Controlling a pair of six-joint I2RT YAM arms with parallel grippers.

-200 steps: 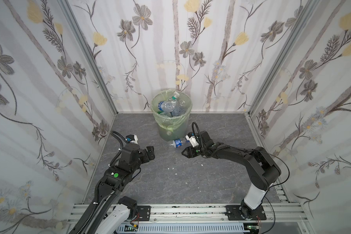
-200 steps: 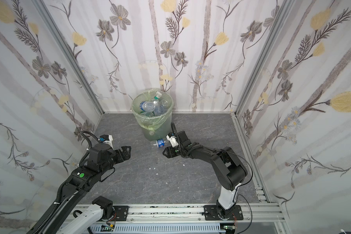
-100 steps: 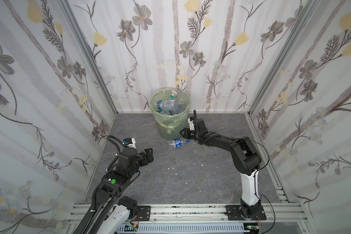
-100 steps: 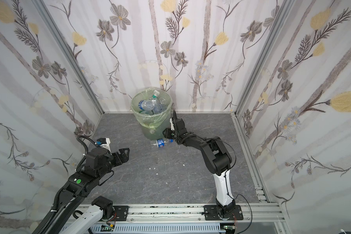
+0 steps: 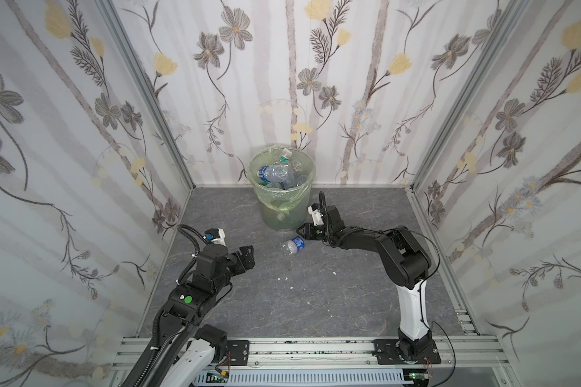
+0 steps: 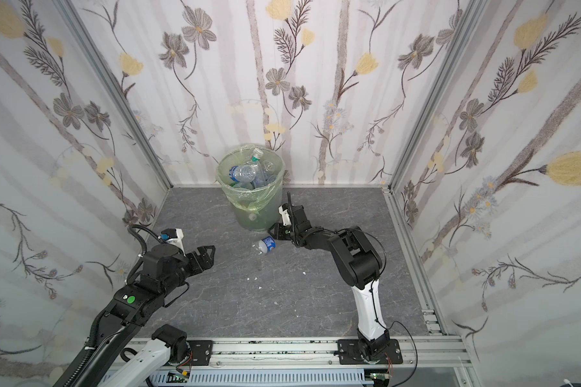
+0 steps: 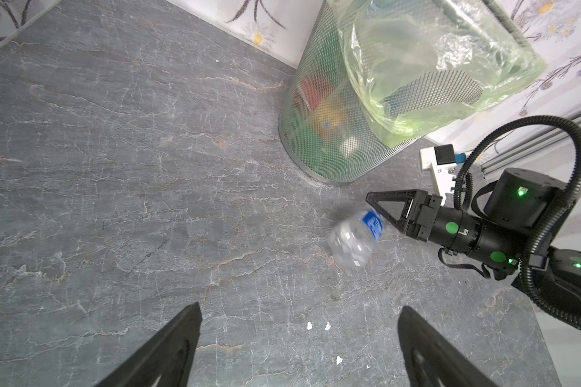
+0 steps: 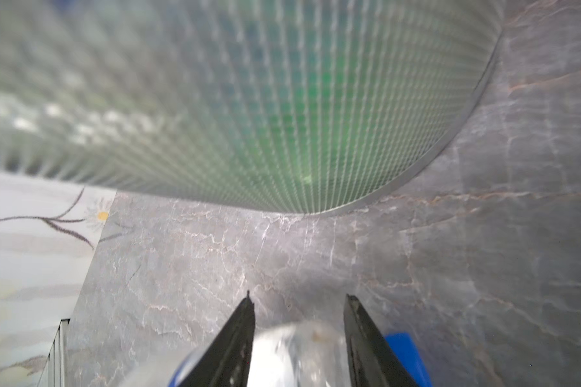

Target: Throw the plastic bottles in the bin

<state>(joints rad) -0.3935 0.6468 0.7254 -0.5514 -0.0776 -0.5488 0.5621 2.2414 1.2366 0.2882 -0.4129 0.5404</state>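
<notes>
Mostly blurred: bottle (image 7: 354, 239) by right pincer (image 7: 370, 197)

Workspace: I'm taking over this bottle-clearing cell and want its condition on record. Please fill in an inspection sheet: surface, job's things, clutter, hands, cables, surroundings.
surface: grey stone-look table top, no spill seen.
job's things: bin upright at the back, bottles piled inside; one loose bottle, clear with a blue label, lies on the table top by the bin's base.
clutter: a few small white scraps near the middle.
hands: left hand open and empty; right hand low by the bin's base, fingers over the loose bottle, grip cannot be told.
cables: ribbed hose on the left arm, second hose on the right arm; neither seen caught.
surroundings: flowered walls on three sides, metal rail along the front.
</notes>
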